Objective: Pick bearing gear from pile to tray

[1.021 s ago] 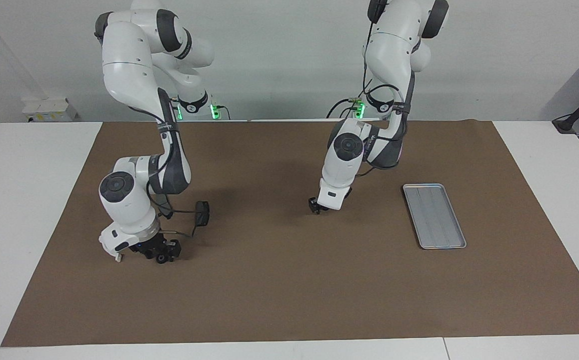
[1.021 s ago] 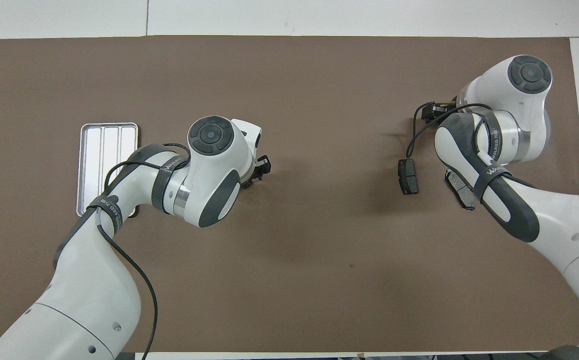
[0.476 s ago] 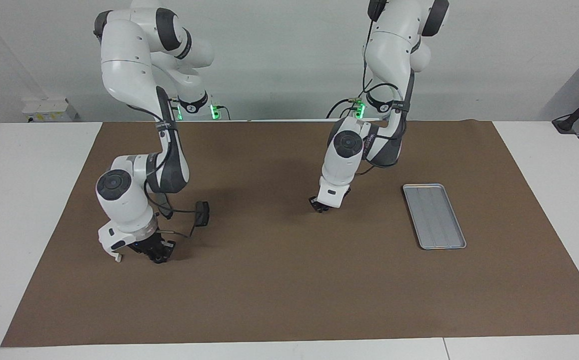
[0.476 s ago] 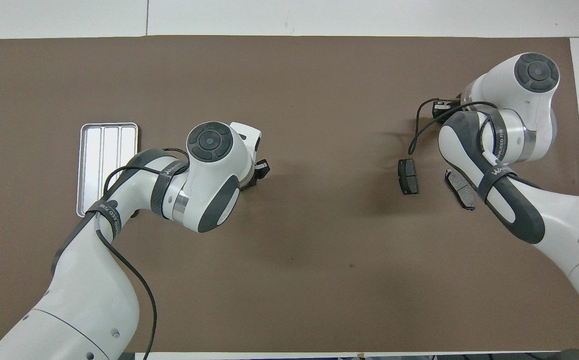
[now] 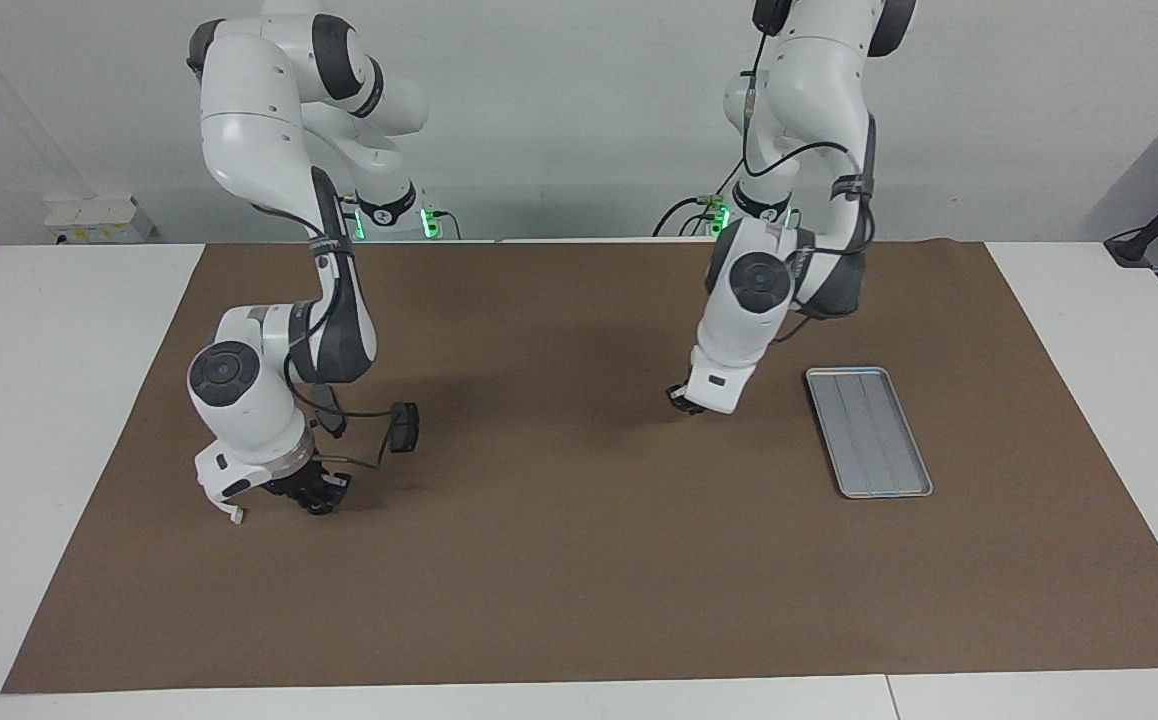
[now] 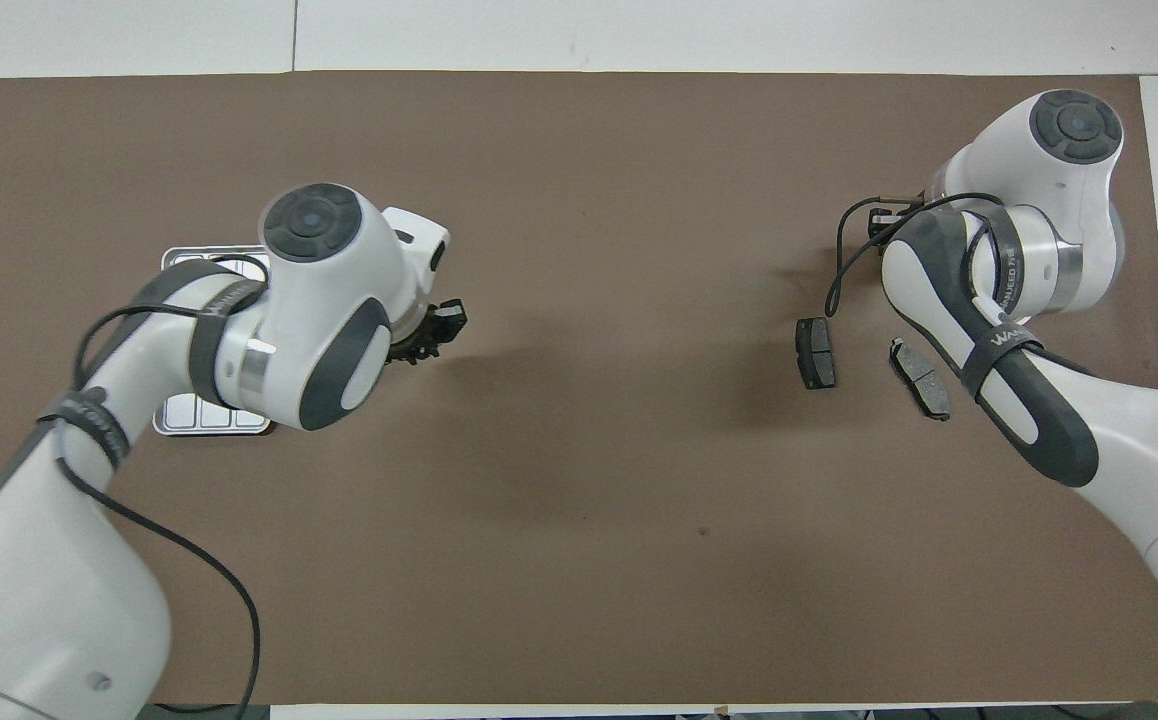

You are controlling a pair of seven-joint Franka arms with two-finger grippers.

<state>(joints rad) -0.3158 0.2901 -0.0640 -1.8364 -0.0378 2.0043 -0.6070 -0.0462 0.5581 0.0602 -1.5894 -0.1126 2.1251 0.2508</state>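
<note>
Facing view: the left gripper [image 5: 681, 398], fingertips a little apart, is seen over bare brown mat [image 5: 579, 560] at nine o'clock of the tray [image 5: 868, 431]. The right gripper [image 5: 314, 497] is seen low at the pile [image 5: 404, 428] — its fingers' state cannot be told.

Overhead view: two dark pads [image 6: 816, 352] are seen flat at the right arm's end; the tray lies partly covered by the left arm.

Showed tray [image 6: 175, 420] at nine o'clock, mostly covered by left arm; left gripper [image 6: 432, 335] over brown mat [image 6: 579, 200] just beside it; two dark pads [image 6: 816, 353] at three o'clock, near right arm.
</note>
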